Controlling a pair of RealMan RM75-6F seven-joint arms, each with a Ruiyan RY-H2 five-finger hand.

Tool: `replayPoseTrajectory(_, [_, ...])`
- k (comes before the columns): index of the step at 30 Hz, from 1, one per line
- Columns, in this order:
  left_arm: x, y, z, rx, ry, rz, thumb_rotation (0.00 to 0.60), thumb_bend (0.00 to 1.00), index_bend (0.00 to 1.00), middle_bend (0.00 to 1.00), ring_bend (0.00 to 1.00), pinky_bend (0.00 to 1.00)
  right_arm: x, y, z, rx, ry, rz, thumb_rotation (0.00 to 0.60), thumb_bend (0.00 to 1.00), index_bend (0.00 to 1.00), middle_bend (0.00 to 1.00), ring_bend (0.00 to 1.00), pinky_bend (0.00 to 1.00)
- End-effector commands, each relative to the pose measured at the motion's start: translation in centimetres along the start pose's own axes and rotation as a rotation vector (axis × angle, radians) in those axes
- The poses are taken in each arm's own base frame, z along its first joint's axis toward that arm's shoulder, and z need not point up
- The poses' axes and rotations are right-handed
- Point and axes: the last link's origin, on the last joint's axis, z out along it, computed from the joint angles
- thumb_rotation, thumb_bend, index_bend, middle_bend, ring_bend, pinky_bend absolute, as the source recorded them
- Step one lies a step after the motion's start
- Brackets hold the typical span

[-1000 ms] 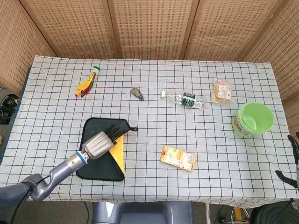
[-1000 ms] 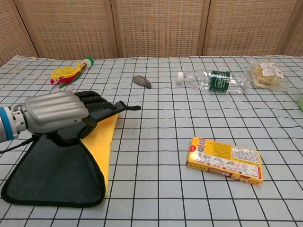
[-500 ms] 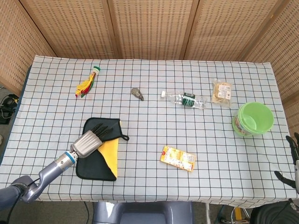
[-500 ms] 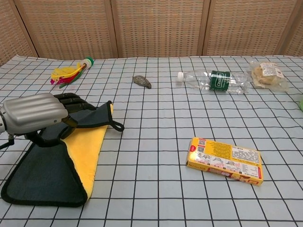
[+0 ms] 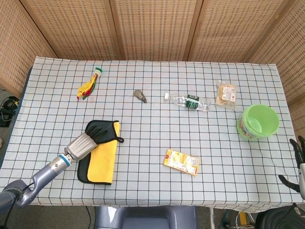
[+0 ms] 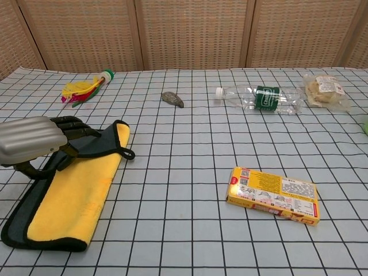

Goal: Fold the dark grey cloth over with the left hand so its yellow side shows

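The dark grey cloth (image 5: 97, 157) (image 6: 69, 201) lies near the table's front left, folded so a broad yellow face shows, with a dark rim along its left and front edges. Its far end is still dark grey, with a small loop (image 6: 127, 154) sticking out to the right. My left hand (image 5: 88, 140) (image 6: 37, 140) lies over that far left corner, gripping the cloth's folded edge between thumb and fingers. My right hand (image 5: 299, 164) shows only at the far right edge of the head view, off the table, fingers apart and holding nothing.
A yellow box (image 5: 181, 162) (image 6: 272, 195) lies right of the cloth. Further back are a small grey object (image 5: 140, 96), a plastic bottle (image 5: 188, 101), a snack packet (image 5: 226, 94), a green bowl (image 5: 258, 121) and a bundle of coloured sticks (image 5: 89, 84).
My left hand has drawn the cloth's edge leftward across itself. The yellow area grew from a narrow strip to most of the top face.
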Motion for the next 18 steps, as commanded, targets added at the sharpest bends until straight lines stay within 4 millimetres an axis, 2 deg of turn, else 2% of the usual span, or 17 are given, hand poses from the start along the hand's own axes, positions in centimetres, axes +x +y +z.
replayPoseTrajectory(1, [-0.2,-0.2,-0.2,0.003,-0.005,-0.002,0.600,0.43,0.65,0.00,0.00,0.00,0.0,0.0,0.0,0.000,0.000,-0.001,0.600,0.00,0.00,0.00,0.00,0.00])
replayPoseTrajectory(18, [-1.4,-1.8,-1.6,0.037,-0.038,0.014,0.600,0.43,0.65,0.00,0.00,0.00,-0.2,-0.1,0.0,0.001,-0.005,-0.006,0.600,0.00,0.00,0.00,0.00,0.00])
